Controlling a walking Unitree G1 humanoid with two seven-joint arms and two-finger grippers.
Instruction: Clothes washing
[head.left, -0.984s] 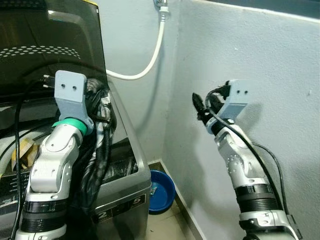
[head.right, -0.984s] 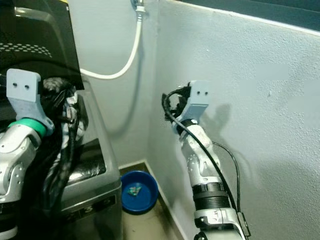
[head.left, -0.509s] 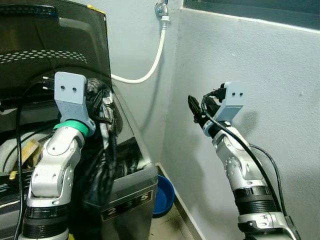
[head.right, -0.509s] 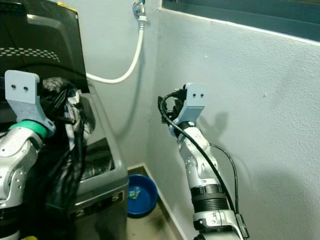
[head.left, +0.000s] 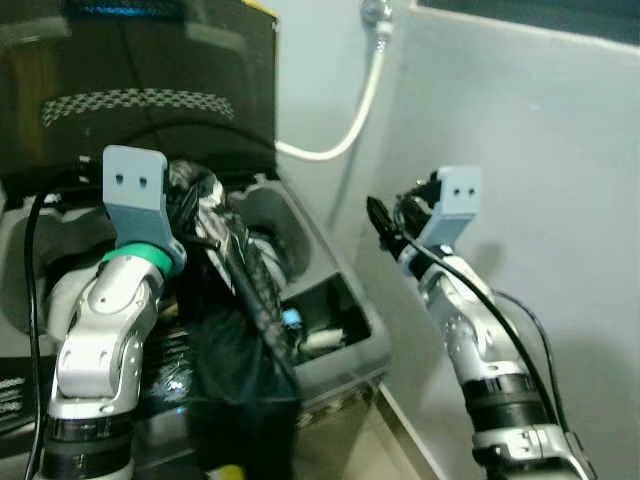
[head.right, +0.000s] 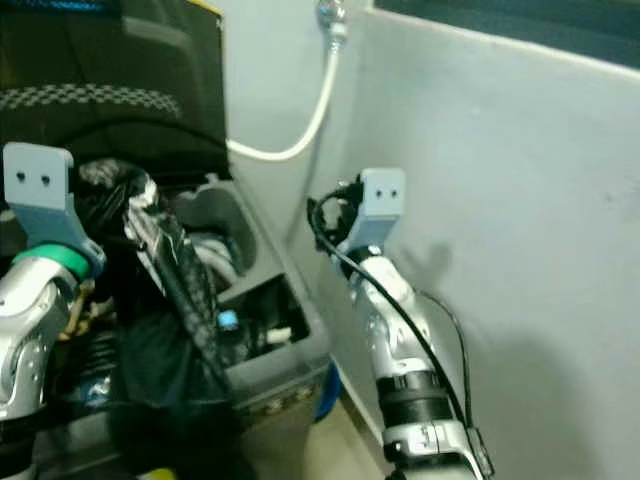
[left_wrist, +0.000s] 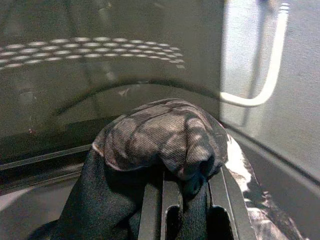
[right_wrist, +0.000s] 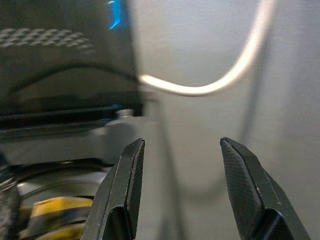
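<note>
A: The dark garment hangs from the left gripper, above the open washing machine. The two fingers are closed tight on a bunch of the cloth, and the rest falls down in a long fold in front of the machine.

B: And where is it relative to the tub?

A: It is just in front of the tub, at the right part of the opening. The lid stands upright behind it. Some yellow cloth lies inside the drum.

B: What differs from half a second ago?

A: The whole picture has shifted, so the camera has moved. Now we look more down into the machine: the detergent compartment at the right corner is visible, and the blue basin on the floor is not in the left head view any more. The hold on the garment is the same as before.

B: And the right gripper?

A: It is raised beside the grey wall, near the white hose. Its fingers stand wide apart with nothing between them, pointing toward the machine, as before.
</note>
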